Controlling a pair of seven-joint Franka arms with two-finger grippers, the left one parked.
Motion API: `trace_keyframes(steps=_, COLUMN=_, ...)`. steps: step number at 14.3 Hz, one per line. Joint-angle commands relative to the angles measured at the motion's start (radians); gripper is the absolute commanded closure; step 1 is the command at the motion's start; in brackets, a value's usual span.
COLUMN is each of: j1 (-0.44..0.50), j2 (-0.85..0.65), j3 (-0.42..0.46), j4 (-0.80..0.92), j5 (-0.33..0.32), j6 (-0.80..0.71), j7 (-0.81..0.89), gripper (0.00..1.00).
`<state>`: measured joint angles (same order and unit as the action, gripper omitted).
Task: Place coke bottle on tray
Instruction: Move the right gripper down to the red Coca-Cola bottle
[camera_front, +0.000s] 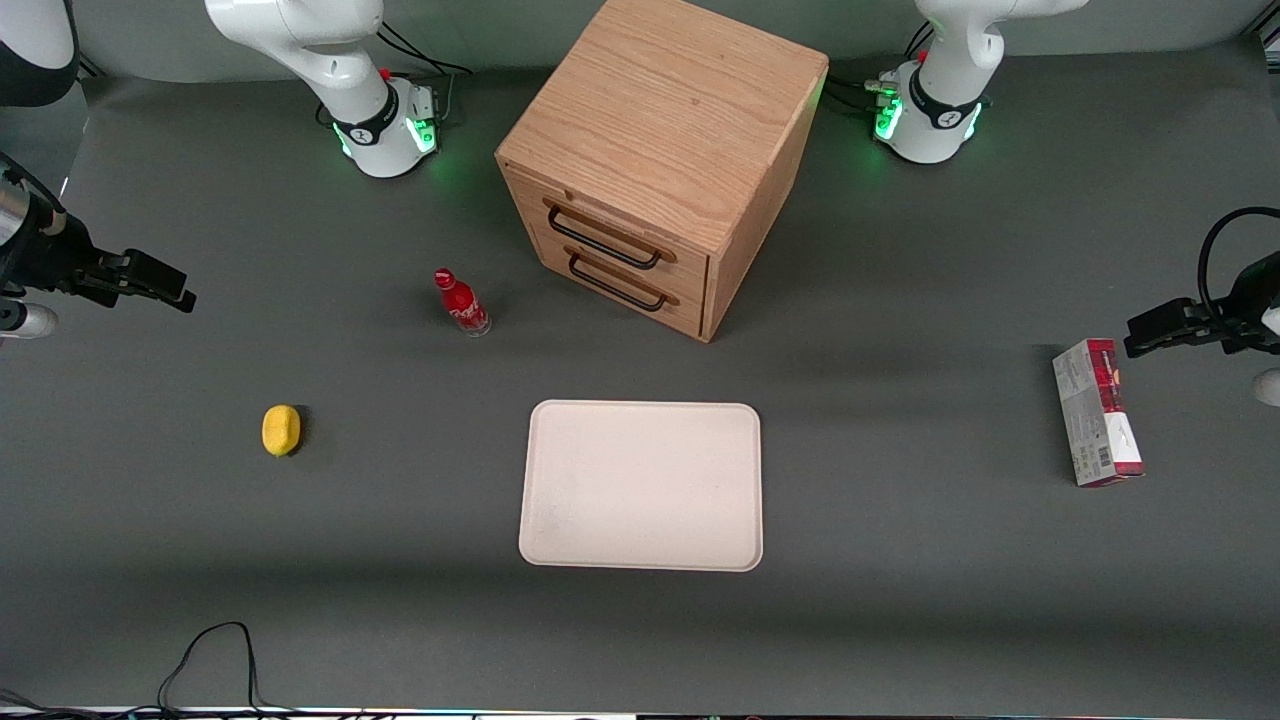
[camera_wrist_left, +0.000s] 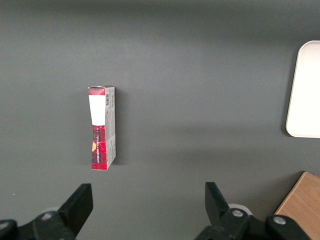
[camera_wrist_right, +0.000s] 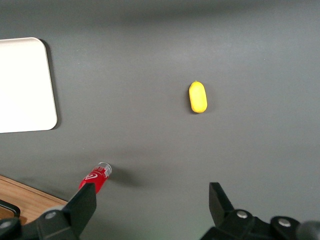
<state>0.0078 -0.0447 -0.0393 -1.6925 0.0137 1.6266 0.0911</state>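
From the right wrist camera I see only part of the coke bottle: its cap end is hidden by a finger of the gripper. The tray and wooden drawer cabinet are cut off by the picture's edge. The bottle's label script is too small to read.

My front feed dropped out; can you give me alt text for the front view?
The coke bottle stands upright on the table, apart from the bare tray nearer the camera. The open pincer hovers at the working arm's end, holding nothing.
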Motion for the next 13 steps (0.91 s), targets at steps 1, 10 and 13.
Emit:
trace_keyframes(steps=1, j1=0.012, j2=-0.032, j3=-0.007, j4=-0.048, j5=-0.015, j6=-0.005, j7=0.016, gripper=0.0)
trace_keyframes(steps=10, j1=0.02, j2=-0.139, j3=0.265, j4=-0.476, j5=0.077, j6=0.374, j7=0.17, gripper=0.0)
trace_keyframes(steps=13, j1=0.041, j2=-0.15, j3=0.3, j4=-0.622, j5=0.078, j6=0.537, j7=0.185, gripper=0.0)
